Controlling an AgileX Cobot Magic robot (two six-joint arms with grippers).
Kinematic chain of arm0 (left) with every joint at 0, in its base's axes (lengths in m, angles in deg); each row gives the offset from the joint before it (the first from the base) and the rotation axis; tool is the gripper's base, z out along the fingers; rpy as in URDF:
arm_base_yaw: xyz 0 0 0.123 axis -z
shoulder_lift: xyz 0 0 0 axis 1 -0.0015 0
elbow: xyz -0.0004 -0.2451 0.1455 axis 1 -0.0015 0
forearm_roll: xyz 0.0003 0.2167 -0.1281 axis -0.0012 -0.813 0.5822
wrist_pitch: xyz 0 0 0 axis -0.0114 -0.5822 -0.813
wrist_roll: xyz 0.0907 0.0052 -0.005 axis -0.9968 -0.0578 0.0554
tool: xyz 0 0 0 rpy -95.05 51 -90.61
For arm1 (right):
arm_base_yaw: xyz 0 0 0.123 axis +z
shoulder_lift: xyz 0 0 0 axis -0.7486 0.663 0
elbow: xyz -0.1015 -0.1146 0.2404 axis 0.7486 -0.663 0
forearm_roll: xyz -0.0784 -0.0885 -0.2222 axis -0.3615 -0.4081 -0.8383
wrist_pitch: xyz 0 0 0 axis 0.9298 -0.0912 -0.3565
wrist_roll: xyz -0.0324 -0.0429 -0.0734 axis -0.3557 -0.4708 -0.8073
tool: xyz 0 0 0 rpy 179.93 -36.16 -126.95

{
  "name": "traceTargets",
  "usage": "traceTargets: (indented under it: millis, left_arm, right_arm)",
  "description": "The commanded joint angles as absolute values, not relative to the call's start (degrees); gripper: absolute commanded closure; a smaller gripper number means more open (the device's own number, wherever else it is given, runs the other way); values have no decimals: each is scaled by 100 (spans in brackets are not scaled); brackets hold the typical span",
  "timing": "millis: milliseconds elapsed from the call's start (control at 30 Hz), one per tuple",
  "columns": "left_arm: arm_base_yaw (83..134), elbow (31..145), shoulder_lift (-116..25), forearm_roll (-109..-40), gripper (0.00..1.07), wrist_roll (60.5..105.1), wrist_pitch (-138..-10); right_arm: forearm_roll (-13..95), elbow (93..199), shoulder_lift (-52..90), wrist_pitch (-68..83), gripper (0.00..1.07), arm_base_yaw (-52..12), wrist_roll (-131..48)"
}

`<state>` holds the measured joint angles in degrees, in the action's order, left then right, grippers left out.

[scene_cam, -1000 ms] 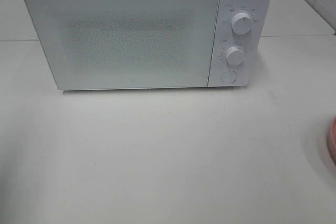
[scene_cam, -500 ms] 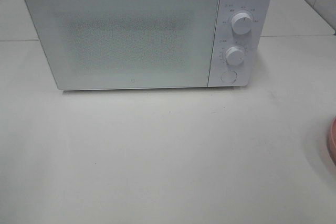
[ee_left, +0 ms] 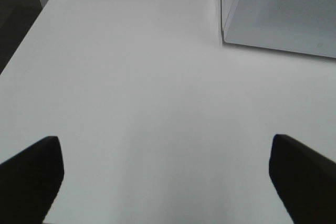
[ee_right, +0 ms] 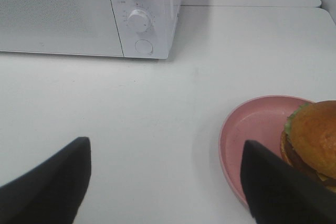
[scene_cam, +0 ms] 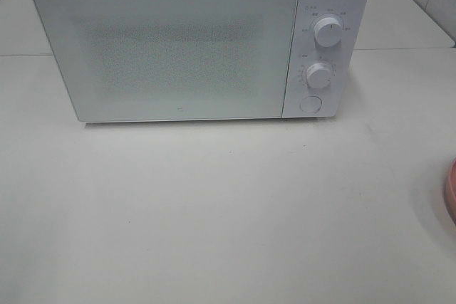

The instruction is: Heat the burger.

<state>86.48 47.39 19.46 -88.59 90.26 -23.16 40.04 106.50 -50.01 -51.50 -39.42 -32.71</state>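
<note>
Both jaws spread wide and empty: left gripper (ee_left: 165,182) over bare table (scene_cam: 214,211), right gripper (ee_right: 165,182) near the pink plate (ee_right: 252,129). On it sits the burger (ee_right: 312,135), at three o'clock from the shut microwave (scene_cam: 178,48), probably waiting until the door opens.

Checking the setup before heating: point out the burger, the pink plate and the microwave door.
burger (ee_right: 315,129): right wrist view, top of the bun.
pink plate (ee_right: 252,129): right wrist view, bare inner surface.
microwave door (scene_cam: 171,51): exterior high view, middle of the closed door.
</note>
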Motion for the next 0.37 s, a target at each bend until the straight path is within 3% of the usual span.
traceTargets:
  millis: [33, 367]
  left_arm:
    - [8642, 4733, 2496, -8876, 6, 9020, -2413]
    - [8642, 4733, 2456, -8842, 6, 8946, -2413]
  right_arm:
    - [4009, 10633, -5144, -5104, 32, -3976, -3305]
    - [4009, 10633, -5138, -5104, 32, -3976, -3300]
